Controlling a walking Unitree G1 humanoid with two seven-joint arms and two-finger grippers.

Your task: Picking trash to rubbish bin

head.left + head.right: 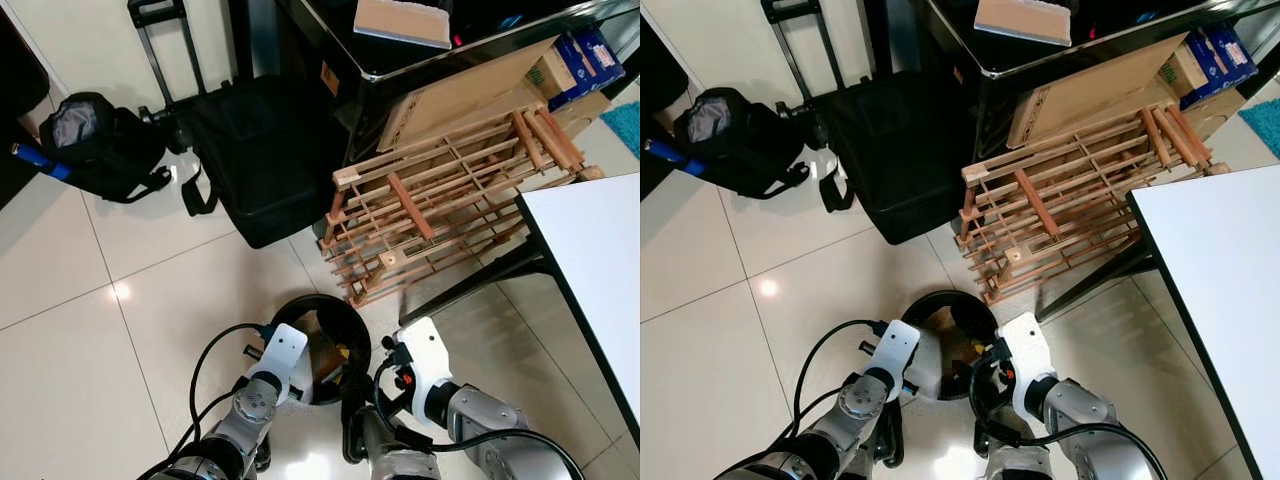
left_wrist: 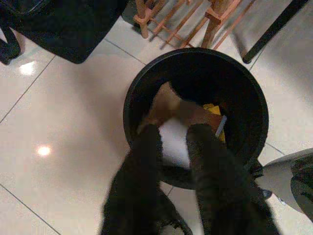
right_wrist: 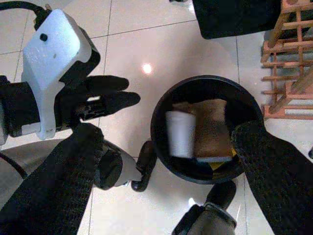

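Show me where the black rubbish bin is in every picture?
Left eye view: the black rubbish bin sits low in the middle, on the floor between the robot's two arms.
Right eye view: low in the middle again.
Left wrist view: the bin's rim is in the middle, past the left gripper.
Right wrist view: the bin is in the middle.
Shared landmark: the wooden rack stands just beyond the bin.

A home room — glossy tiled floor (image 1: 80, 330); wooden rack (image 1: 440, 200), black bags (image 1: 255, 150), white table (image 1: 595, 250).
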